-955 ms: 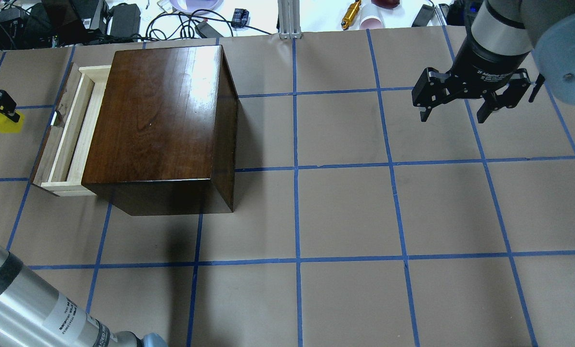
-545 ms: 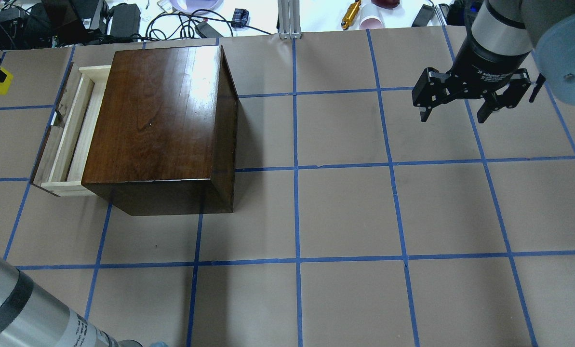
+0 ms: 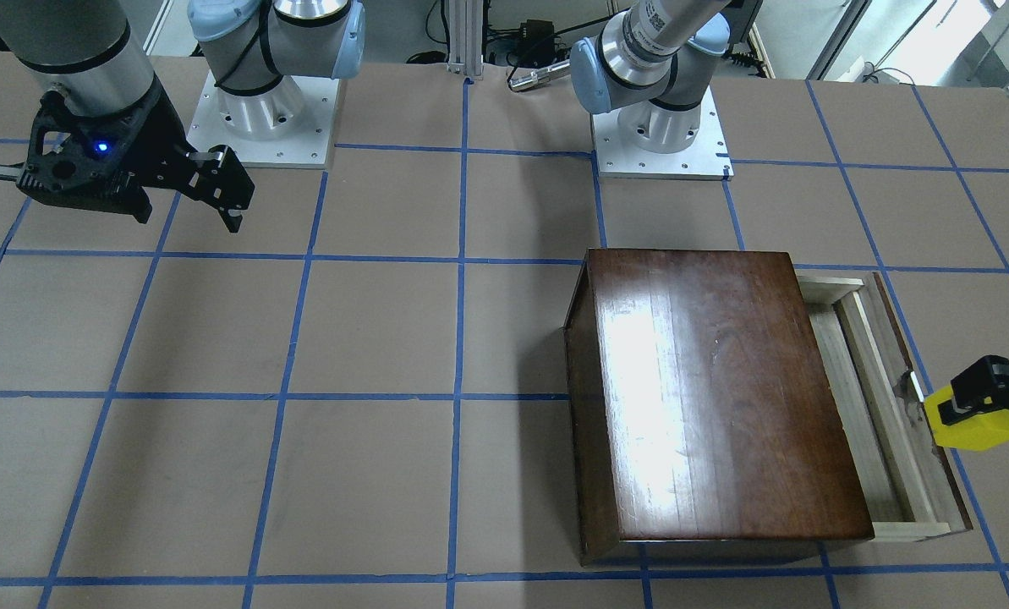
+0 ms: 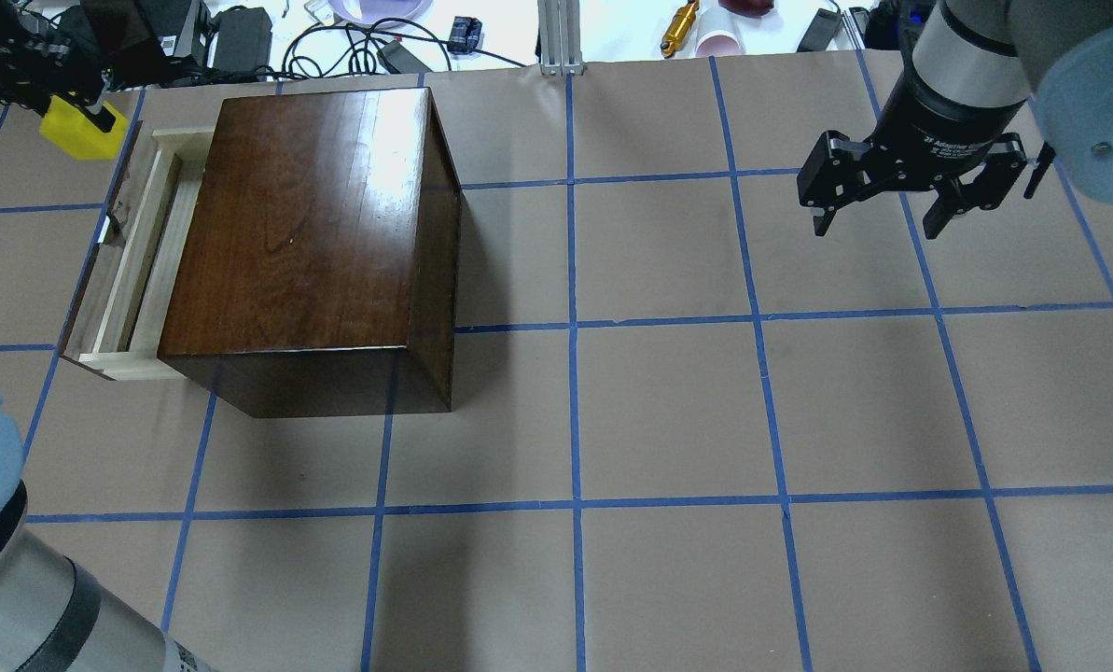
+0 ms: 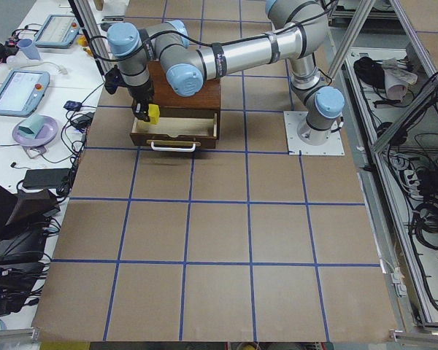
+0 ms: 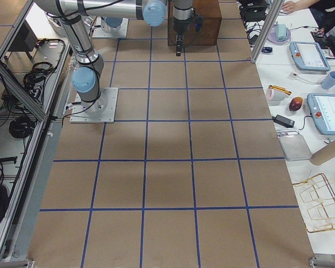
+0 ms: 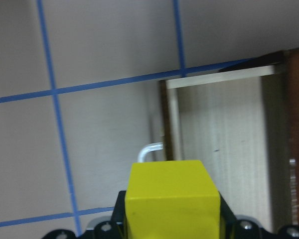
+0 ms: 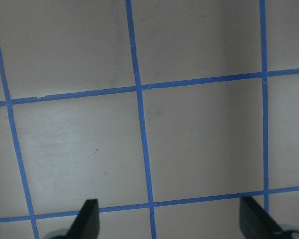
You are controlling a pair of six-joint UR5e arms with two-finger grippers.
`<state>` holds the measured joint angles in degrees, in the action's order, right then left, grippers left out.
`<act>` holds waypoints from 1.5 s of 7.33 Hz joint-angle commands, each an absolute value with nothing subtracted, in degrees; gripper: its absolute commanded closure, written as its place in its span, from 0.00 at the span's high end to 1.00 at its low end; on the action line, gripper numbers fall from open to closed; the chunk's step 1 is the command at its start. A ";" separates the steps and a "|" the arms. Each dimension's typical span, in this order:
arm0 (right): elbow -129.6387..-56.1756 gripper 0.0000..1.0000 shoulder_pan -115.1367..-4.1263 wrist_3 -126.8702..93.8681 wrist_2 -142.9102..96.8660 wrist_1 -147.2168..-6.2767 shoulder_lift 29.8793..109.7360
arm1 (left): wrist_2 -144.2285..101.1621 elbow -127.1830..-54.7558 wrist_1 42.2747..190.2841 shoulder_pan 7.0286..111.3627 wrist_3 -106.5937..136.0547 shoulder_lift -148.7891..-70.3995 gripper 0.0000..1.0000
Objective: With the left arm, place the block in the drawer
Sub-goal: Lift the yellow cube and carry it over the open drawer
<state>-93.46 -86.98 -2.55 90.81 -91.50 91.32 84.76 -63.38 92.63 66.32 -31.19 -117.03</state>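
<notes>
Left gripper (image 3: pixel 978 404) fingers clamped on small bright yellow cube (image 4: pixel 80 131), upper left of overhead frame, in the air just beside the dark front panel of the pulled-out pale-wood drawer (image 4: pixel 132 271) of the glossy dark-brown wooden box (image 4: pixel 313 224). Right gripper (image 4: pixel 878 219), upper right: fingers spread apart.

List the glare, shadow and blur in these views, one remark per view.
Overhead exterior: white glare streaks the lid of the glossy dark-brown wooden box, and a faint shadow lies on the brown table at its near side. Exterior front-facing: the same lid glares. Left wrist-mounted: the small yellow cube fills the foreground, slightly soft. Right wrist-mounted: the fingertips of the right gripper are blurred dark shapes.
</notes>
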 commanded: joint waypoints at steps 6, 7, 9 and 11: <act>-93.43 1.00 -86.92 -2.55 90.88 -91.49 91.32 | 84.20 -71.27 91.15 66.71 -30.50 -118.65 0.00; -93.43 1.00 -87.01 -2.55 90.88 -91.49 91.32 | 84.20 -72.41 89.66 66.71 -30.50 -119.00 0.00; -93.43 1.00 -87.01 -2.55 90.88 -91.49 91.32 | 84.11 -72.95 89.03 66.71 -29.97 -120.05 0.00; -93.43 1.00 -87.01 -2.55 90.88 -91.49 91.32 | 84.11 -72.95 89.03 66.71 -30.14 -119.97 0.91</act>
<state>-93.43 -87.01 -2.55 90.88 -91.49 91.32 84.16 -72.90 89.08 66.71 -30.00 -119.95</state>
